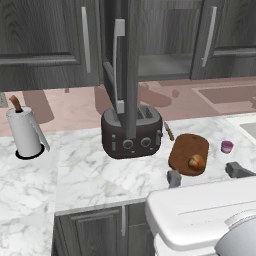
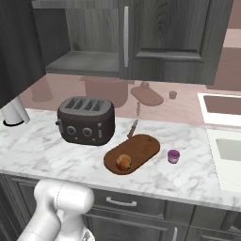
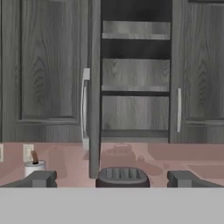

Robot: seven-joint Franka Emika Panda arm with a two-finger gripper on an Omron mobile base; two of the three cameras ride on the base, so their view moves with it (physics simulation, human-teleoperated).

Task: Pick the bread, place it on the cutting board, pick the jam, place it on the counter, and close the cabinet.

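Observation:
The bread (image 1: 196, 162) (image 2: 124, 162), a small golden roll, lies on the near end of the reddish cutting board (image 1: 187, 147) (image 2: 139, 148). Just right of the board, the jam (image 1: 227, 146) (image 2: 173, 156) stands on the marble counter (image 1: 90, 170) (image 2: 47, 146). The upper cabinet (image 3: 135, 74) (image 2: 89, 28) is open, with bare shelves and its left door (image 1: 131, 60) (image 3: 94, 87) swung out edge-on. My gripper (image 1: 205, 174) (image 3: 112, 179) is open and empty. It hangs near the counter's front edge, level with the board and pointing at the cabinet.
A dark toaster (image 1: 132, 132) (image 2: 87, 120) (image 3: 122, 176) stands left of the board, under the open door. A paper towel roll (image 1: 25, 132) (image 3: 34, 165) is at the far left. A sink (image 2: 226, 150) lies at the right end of the counter.

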